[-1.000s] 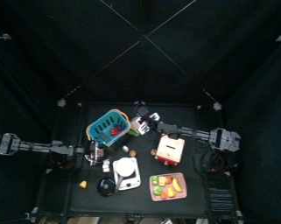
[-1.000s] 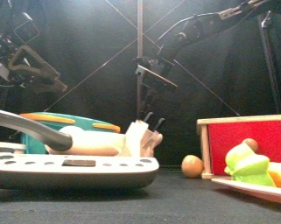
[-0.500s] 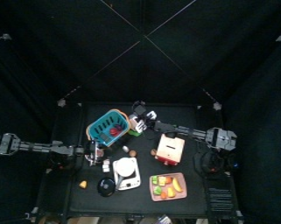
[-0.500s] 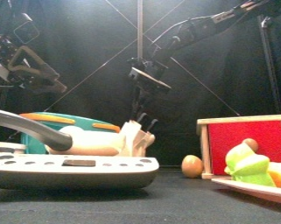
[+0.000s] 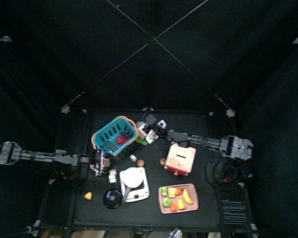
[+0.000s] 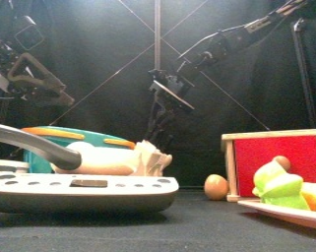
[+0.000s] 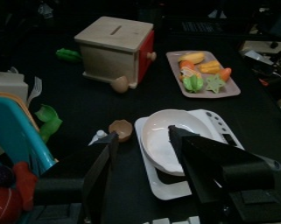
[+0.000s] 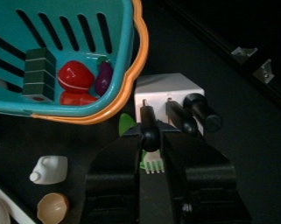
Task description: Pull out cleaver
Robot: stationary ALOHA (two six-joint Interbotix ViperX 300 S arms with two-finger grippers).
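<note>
A white knife block (image 8: pixel 166 88) stands beside the teal basket (image 8: pixel 60 52), with three black handles (image 8: pixel 174 112) sticking out of it. My right gripper (image 8: pixel 150 140) hangs just off the block and is at a black handle that sticks out of it. I take this handle for the cleaver's. In the front view the right gripper (image 6: pixel 164 101) hovers above the block (image 6: pixel 150 157). From above, it (image 5: pixel 151 127) sits at the table's back middle. My left gripper (image 7: pixel 154 166) rests open beside a white scale.
A wooden box with a red front (image 5: pixel 180 156) stands right of the block. A tray of toy vegetables (image 5: pixel 178 197) lies at the front right, and a white scale with a bowl (image 5: pixel 135 183) at the front middle. An egg (image 6: pixel 217 185) lies by the box.
The right gripper dipped toward the block, then rose a little. The black handles seen above the block in the front view no longer show there. The left arm has not moved.
</note>
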